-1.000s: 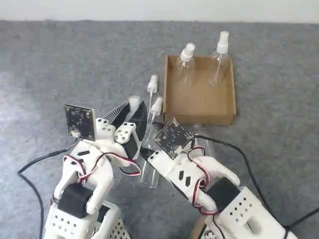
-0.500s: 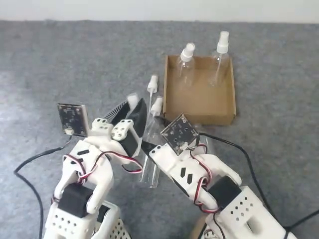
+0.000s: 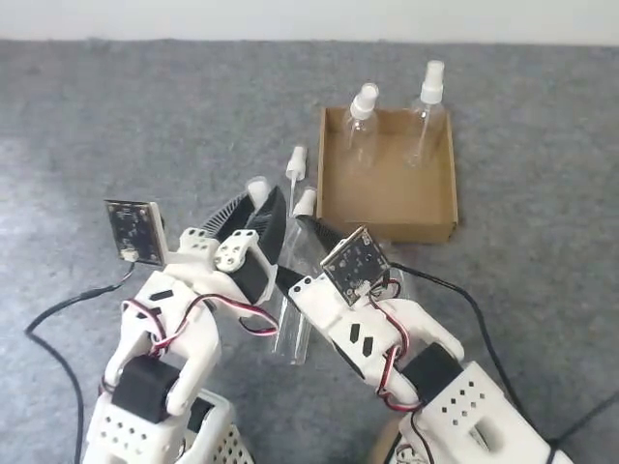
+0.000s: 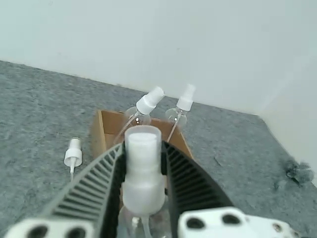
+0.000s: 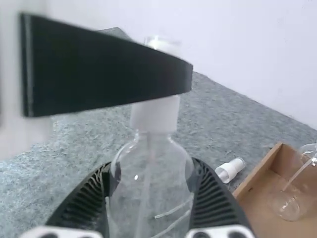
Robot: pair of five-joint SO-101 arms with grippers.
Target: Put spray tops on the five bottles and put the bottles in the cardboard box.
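Comparing with a second ago: the left arm's camera board (image 3: 133, 232) swings away from the right arm. The spray top (image 4: 143, 171) in the left gripper (image 4: 142, 147) creeps forward toward the cardboard box (image 3: 387, 230). The right gripper (image 5: 151, 169) pushes forward too, one fingertip now poking out ahead of its own board. I read it as the top being twisted or seated onto the bottle (image 5: 148, 203), not finished.

The left gripper is pinched on the spray top. The right gripper is clamped around the bottle body, right under the left's fingers.

The box sits ahead of both grippers, with a capped bottle (image 3: 362, 130) and a second capped bottle (image 3: 426, 114) upright at its far side. So likely two done, third in hand. A loose spray top (image 3: 295, 164) lies ahead of the left gripper, beside the box.

Unclear:
- Whether the top is fully seated: the left finger covers the middle of the top in the right wrist view.
- From above, the held bottle is mostly buried under the arms.
- A spare bottle (image 3: 293, 333) lies behind the grippers, between the arms, partly covered.
- Another white top (image 3: 305, 201) sits between the grippers; can't tell if it's loose.
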